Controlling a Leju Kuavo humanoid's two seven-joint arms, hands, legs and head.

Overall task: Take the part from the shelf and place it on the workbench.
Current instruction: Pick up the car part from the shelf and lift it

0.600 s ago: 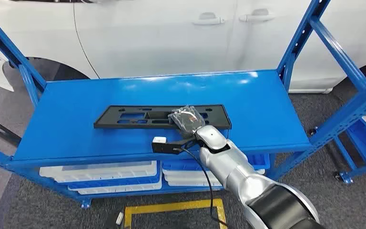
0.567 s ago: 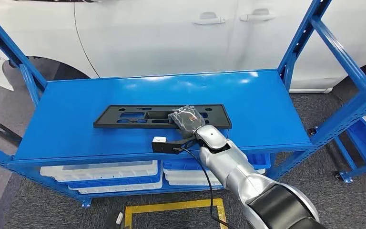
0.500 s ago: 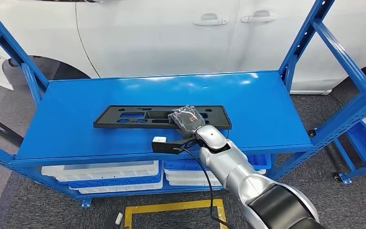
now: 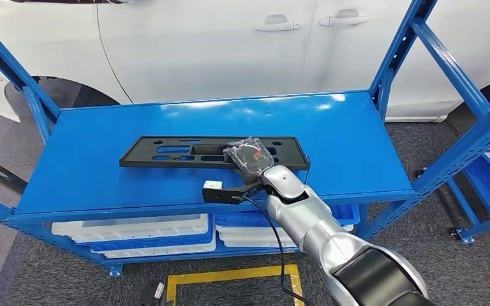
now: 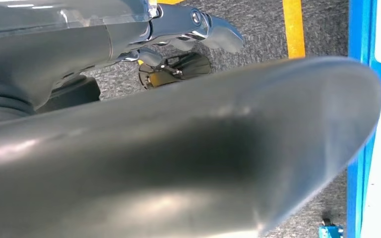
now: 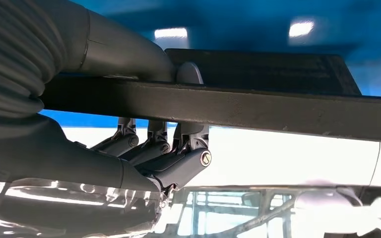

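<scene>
One long black part (image 4: 214, 152) is gripped by the right robot hand (image 4: 250, 159) near its right end, over the blue shelf (image 4: 357, 146). With so much length unsupported, tilting or slipping could be caused by lifting. From the right wrist view, fingers (image 6: 178, 148) are seen wrapped around the part's edge. Whether the left robot hand (image 5: 178, 29) is open cannot be told.

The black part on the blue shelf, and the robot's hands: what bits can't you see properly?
- Black part: in the head view, the right hand covers a piece of it.
- Right hand: in the right wrist view, the part's bar hides its fingertips.
- Left hand: in the left wrist view, a blurred grey cover hides most of it; open or shut, I cannot tell.
</scene>
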